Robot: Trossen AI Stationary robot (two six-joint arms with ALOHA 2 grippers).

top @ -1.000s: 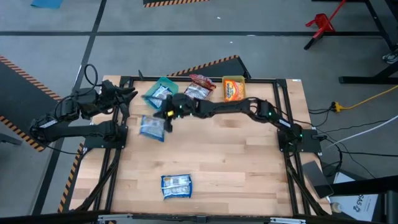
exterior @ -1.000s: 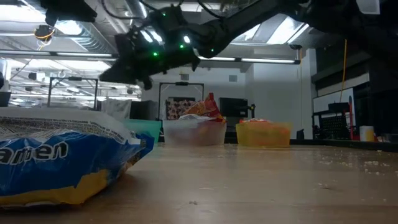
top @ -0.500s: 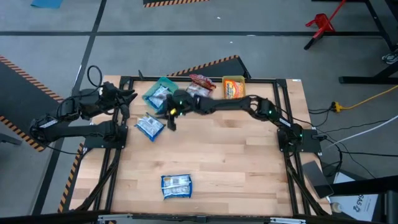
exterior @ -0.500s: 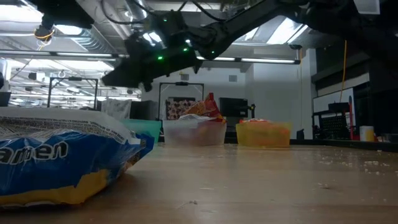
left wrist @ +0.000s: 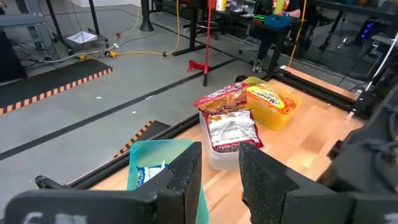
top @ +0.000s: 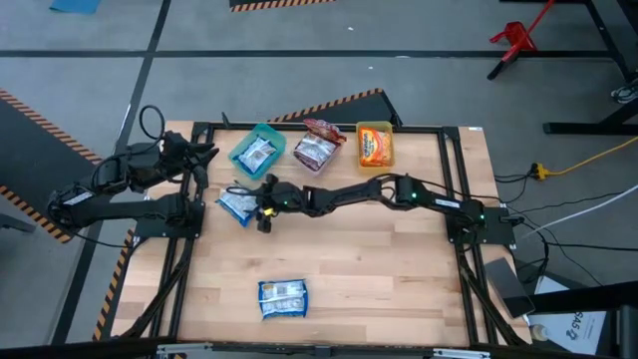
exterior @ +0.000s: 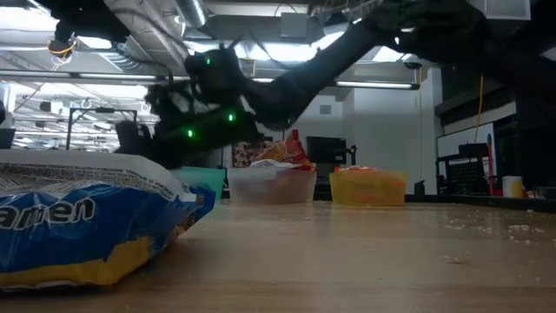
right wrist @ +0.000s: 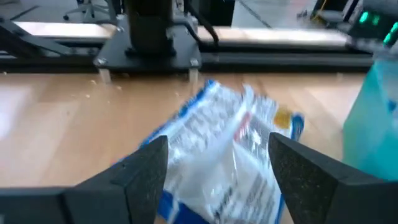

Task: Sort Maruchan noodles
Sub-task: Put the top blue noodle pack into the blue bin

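Your right gripper (top: pixel 261 206) is reaching across the desk (top: pixel 379 269), fingers spread wide, apparently not yet touching the blue packet (top: pixel 237 205) near the left edge. A second blue packet (top: pixel 283 297) is lying near the front. The green bin (top: pixel 257 152), clear bin (top: pixel 316 150) and yellow bin (top: pixel 375 144) are already holding noodles. Your left gripper (left wrist: pixel 217 180), fingers slightly apart, is waiting at the left rail, leaving the desk's middle open.
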